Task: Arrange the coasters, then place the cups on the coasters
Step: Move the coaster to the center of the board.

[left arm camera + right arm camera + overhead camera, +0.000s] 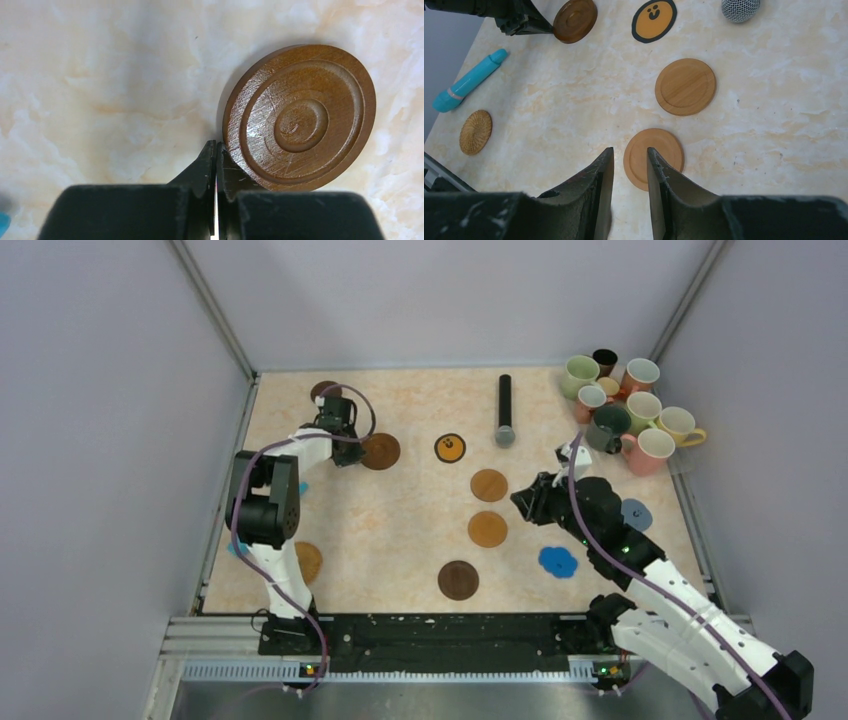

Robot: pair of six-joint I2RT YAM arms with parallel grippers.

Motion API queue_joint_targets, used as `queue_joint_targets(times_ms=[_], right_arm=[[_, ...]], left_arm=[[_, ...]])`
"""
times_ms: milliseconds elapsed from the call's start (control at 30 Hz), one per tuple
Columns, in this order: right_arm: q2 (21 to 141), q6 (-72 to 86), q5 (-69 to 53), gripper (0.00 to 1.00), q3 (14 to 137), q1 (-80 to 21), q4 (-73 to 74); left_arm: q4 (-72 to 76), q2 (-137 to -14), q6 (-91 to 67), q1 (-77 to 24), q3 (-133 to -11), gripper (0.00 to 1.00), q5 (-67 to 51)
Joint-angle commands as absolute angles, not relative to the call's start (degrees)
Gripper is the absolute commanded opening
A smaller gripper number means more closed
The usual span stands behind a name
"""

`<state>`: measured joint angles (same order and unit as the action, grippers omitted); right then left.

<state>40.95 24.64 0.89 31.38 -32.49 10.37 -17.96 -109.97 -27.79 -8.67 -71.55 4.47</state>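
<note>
Judging from how things lie, the job is in its first half. The coasters are scattered over the bench [400, 530] in no clear row, and no cup stands on any of them. The black-and-orange coaster [450, 447], about mid-bench, serves as the marker for everything else.

Well nearer than the marker lie a dark brown coaster [458, 580], a blue flower coaster [558, 561] to its right, and a woven coaster [308, 562] far to the left. One step closer to the marker is an orange coaster [487, 529]. The right pincer [630, 150] hangs just far-right of it, jaws parted with nothing between them. A grey-blue coaster [636, 513] lies off to the marker's right, beside that arm. A tan coaster [489, 485] sits just near-right of the marker.

Level with the marker, on its left, is a brown ringed coaster [300, 117] with the left pincer [216, 145] at its rim. The jaws are pressed together with their tips against the edge, gripping nothing. Whether that disc lies flat or tipped I cannot tell. A turquoise tube [469, 80] lies further left and nearer.

Just far-right of the marker lies a black cylinder [505, 410]. It is no part of the task, and it occupies ground where a row might go. A dark coaster [325, 390] sits far-left of the marker. The cups [625, 410] all huddle far-right of it, packed against one another, so the inner ones look awkward to reach. Every one is yet to be carried.
</note>
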Motion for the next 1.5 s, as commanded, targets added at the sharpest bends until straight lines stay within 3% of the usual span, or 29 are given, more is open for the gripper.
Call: queue_joint_targets(times_ms=[0, 367, 1100, 1467], right_arm=[[39.49, 25.38, 1.69, 0.31, 32.17, -32.79, 9.77], [39.96, 25.55, 1.61, 0.31, 31.77, -32.81, 9.06], [39.81, 25.22, 2.12, 0.32, 31.64, -32.78, 9.48], [39.42, 25.40, 1.40, 0.32, 31.81, -32.79, 10.24]], left_arm=[[-15.10, -111.80, -27.93, -8.45, -73.71, 0.00, 1.53], [-10.86, -112.33, -29.70, -8.53, -73.29, 0.03, -8.34], [-7.47, -114.91, -32.52, -9.20, -73.18, 0.06, -15.98], [-5.79, -108.23, -36.10, -8.97, -72.70, 0.07, -9.47]])
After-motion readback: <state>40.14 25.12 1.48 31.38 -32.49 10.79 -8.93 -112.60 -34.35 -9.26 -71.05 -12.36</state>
